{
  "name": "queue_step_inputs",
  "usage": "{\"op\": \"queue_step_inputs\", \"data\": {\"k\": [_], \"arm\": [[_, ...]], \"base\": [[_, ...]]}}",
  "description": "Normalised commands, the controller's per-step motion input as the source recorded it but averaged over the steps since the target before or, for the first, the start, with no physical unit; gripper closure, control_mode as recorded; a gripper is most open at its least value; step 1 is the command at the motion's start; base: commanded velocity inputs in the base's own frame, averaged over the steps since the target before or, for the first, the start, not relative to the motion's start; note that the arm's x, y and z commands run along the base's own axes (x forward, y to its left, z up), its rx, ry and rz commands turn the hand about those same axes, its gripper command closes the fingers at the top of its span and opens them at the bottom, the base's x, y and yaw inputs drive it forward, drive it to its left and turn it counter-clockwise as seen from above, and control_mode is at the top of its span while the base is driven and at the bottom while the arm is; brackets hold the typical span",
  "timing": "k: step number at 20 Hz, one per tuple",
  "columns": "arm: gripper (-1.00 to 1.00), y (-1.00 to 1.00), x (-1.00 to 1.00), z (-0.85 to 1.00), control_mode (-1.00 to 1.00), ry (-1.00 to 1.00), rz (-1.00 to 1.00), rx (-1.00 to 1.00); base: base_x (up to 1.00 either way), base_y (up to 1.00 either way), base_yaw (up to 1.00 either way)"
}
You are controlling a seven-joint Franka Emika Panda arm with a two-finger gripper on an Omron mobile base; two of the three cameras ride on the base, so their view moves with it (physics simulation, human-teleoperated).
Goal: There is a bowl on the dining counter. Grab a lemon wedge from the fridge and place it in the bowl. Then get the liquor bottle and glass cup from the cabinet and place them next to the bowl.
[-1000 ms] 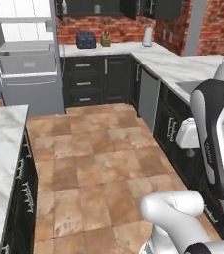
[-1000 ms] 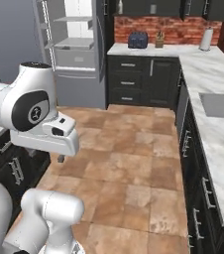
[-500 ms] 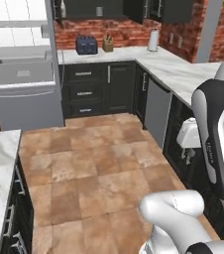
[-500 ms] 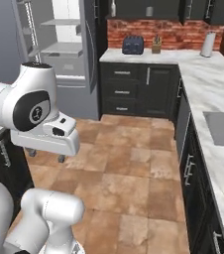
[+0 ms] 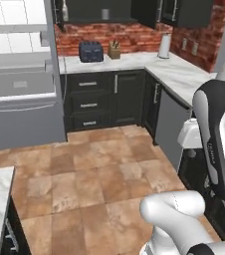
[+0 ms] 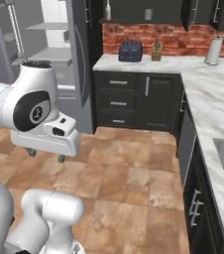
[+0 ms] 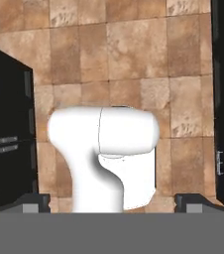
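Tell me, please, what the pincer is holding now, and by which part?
Nothing is held. The pincer is open, its two dark finger tips far apart, with the brown tiled floor, dark cabinets and a white part of the robot arm beyond them.

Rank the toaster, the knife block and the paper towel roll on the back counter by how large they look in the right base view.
Largest to smallest, as they look:
1. toaster
2. paper towel roll
3. knife block
All three sit far off along the back counter at a similar distance, so nearness hardly skews the order.
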Motion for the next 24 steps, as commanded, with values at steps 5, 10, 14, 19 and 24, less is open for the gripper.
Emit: {"op": "queue_step_inputs", "data": {"k": [5,10,14,19,24], "arm": [[-1.0,0.0,0.0,0.0,1.0,0.0,0.0,0.0],[-1.0,0.0,0.0,0.0,1.0,0.0,0.0,0.0],[-1.0,0.0,0.0,0.0,1.0,0.0,0.0,0.0],[-1.0,0.0,0.0,0.0,1.0,0.0,0.0,0.0],[-1.0,0.0,0.0,0.0,1.0,0.0,0.0,0.0]], "base": [[1.0,0.0,0.01],[1.0,0.0,0.04],[1.0,-0.01,0.14],[1.0,-0.07,0.19],[1.0,-0.2,0.13]]}}
